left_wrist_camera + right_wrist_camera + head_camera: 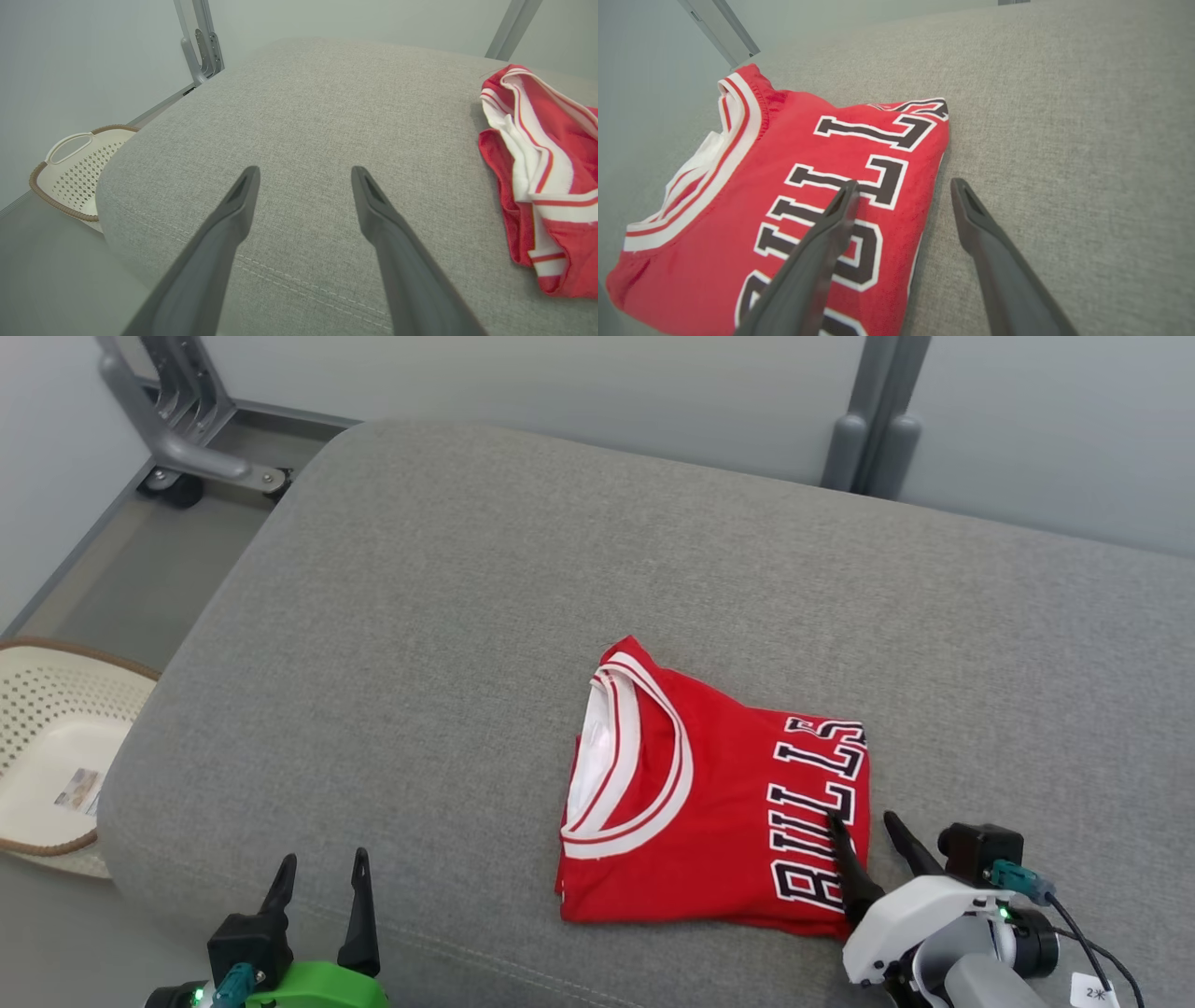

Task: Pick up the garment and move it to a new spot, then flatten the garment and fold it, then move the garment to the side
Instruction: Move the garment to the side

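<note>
Left jaws wide, nothing between them; fingers (359,905) hang over the near left edge of the grey cushion (448,616), well apart from the garment. Right jaws also wide and holding nothing. They straddle the right folded edge of the red Bulls jersey (709,821), with one finger (831,233) over the black lettering and the other over bare cushion. Can't tell if either tip touches the fabric.

The jersey lies right of centre, toward the near side of the cushion, as a compact folded bundle with uneven edges and the white-trimmed neckline on its left. Judging from that, the move, flatten and fold steps look done. What's left is probably only shifting it to the side, which hasn't started because nothing is gripped yet.

Hard to see:
- The jersey's near right corner sits behind the right arm's white housing in the head view.
- The layers under the fold are hidden.
- The cushion's near edge is cut off.

On the floor to the left is a perforated cream basket (28,709), cropped by the frame; the label inside it is too small to read. Far back stands a grey metal frame (187,453) on a caster, only partly in view.
</note>
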